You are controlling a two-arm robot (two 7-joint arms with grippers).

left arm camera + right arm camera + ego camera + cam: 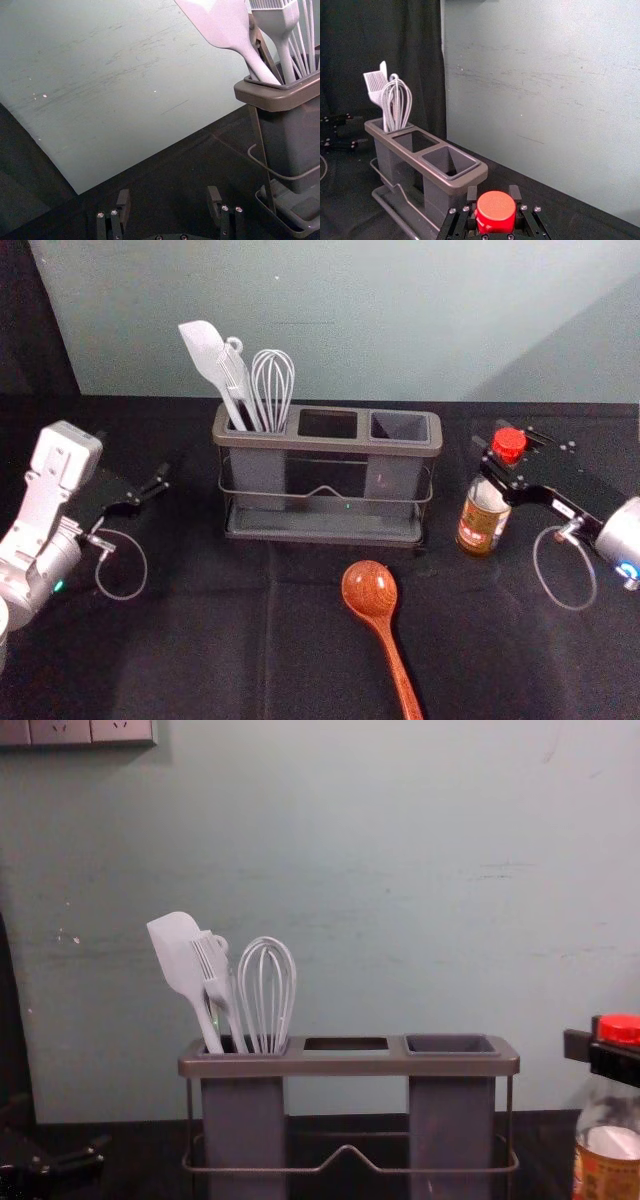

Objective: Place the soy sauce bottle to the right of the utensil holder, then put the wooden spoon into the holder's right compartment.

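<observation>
The right gripper [492, 462] has its jaws closed around the neck of the red-capped, clear soy sauce bottle [482, 518], to the right of the grey-brown, rectangular utensil holder [330, 443]. Left of the holder, the parked left gripper [155, 478] has its jaws wide apart, gripping nothing. The reddish-brown, round-headed wooden spoon [370, 591] lies in front of the holder.

The silver right arm [620, 538] has 1 looped cable [566, 607] (and blue light [628, 570]).

1. Wooden spoon [369, 590]: handle tip cut off, head view.
2. Soy sauce bottle [480, 525]: base cut off, chest view.
3. Spatula [203, 345], brush [211, 960], whisk [267, 990]: lower ends hidden inside the utensil holder [330, 443].
</observation>
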